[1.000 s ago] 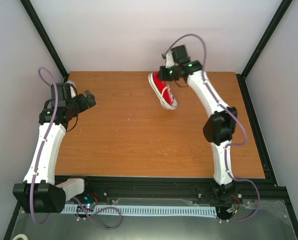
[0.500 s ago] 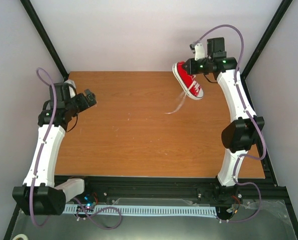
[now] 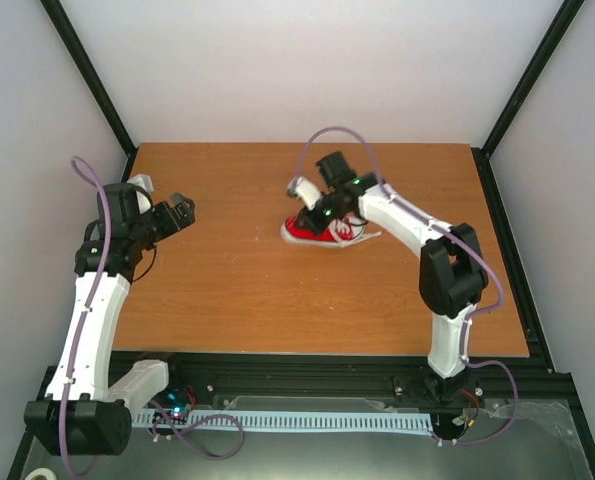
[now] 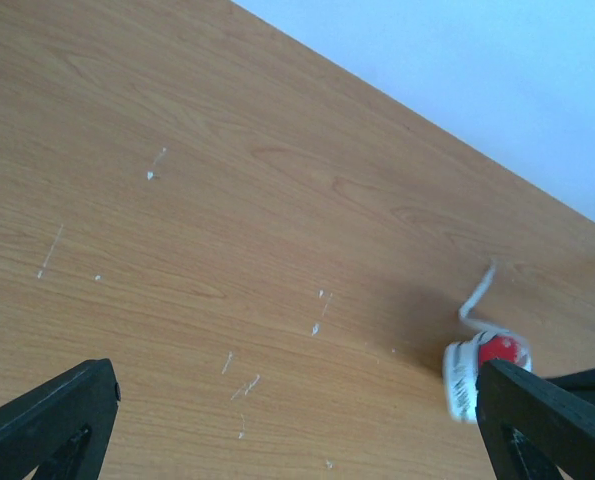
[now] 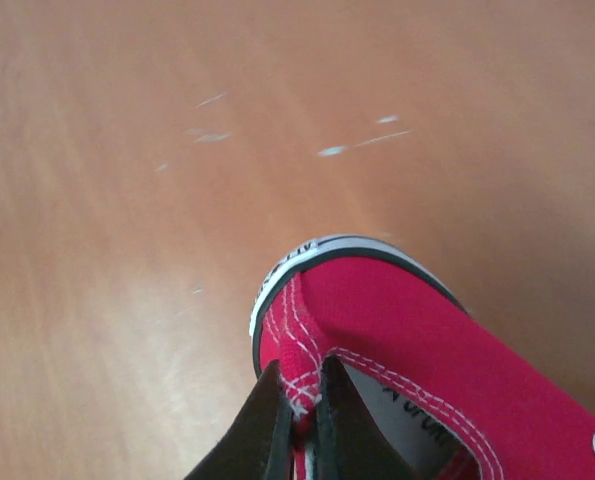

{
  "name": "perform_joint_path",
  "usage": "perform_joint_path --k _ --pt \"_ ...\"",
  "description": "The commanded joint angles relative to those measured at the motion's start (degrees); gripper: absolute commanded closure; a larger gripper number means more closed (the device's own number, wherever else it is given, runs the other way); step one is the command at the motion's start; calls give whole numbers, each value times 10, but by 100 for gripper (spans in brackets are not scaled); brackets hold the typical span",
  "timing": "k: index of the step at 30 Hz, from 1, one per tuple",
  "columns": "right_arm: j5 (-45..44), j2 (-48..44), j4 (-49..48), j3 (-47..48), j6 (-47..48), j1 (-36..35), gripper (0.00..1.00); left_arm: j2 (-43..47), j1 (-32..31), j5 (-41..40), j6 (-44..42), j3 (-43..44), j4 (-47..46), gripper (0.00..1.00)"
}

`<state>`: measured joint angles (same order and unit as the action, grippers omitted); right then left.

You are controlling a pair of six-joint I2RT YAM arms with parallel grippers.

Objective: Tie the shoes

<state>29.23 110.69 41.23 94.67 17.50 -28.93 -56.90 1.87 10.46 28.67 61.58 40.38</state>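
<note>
The small red sneaker [image 3: 305, 230] with a white sole lies low over the middle of the wooden table [image 3: 237, 290]; I cannot tell if it touches. A white lace [image 3: 365, 238] trails to its right. My right gripper [image 3: 320, 214] is shut on the stitched heel rim of the sneaker [image 5: 417, 330], one finger inside and one outside [image 5: 299, 425]. My left gripper [image 3: 180, 212] is open and empty near the left edge. In the left wrist view its fingers [image 4: 47, 420] stand wide apart, with the sneaker [image 4: 477, 365] and a lace [image 4: 477, 295] far off to the right.
Black frame posts stand at the table's back corners [image 3: 82, 75]. The right edge has a black rail [image 3: 502, 240]. The tabletop carries small white scuff marks [image 4: 239, 385].
My right arm has swung the sneaker from high near the back edge down and left to the table's middle. The left arm has barely moved.
</note>
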Motion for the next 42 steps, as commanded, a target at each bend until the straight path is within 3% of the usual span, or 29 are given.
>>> perform_joint_path --k 1,6,10,14,19,20,24,29,36,42 --pt "-6 -32 -42 -34 63 -64 97 17 2 36 -6 -9 -13 0" --pt "-36 -81 -41 -119 72 -139 95 26 2 83 -10 -33 -30 0" --pt "-85 -142 -76 -206 33 -186 73 29 -3 136 3 -79 -56 0" --pt "-151 -195 -116 -235 -91 -190 49 12 -32 168 10 -110 -73 1" --pt "-282 -276 -167 -265 -262 -142 24 -60 -114 197 2 -110 -92 1" --pt "-291 -281 -163 -270 -299 -116 23 -79 -129 204 1 -107 -96 2" --pt "-300 -258 -108 -280 -399 -18 31 -151 -176 257 -6 -103 -120 2" --pt "-283 -212 -77 -286 -420 52 38 -263 -211 344 -70 -91 -105 4" --pt "-292 -122 -71 -262 -389 73 48 -347 -241 390 -115 -82 -89 3" --pt "-284 -73 -92 -247 -370 73 48 -399 -269 402 -144 -65 -78 3"
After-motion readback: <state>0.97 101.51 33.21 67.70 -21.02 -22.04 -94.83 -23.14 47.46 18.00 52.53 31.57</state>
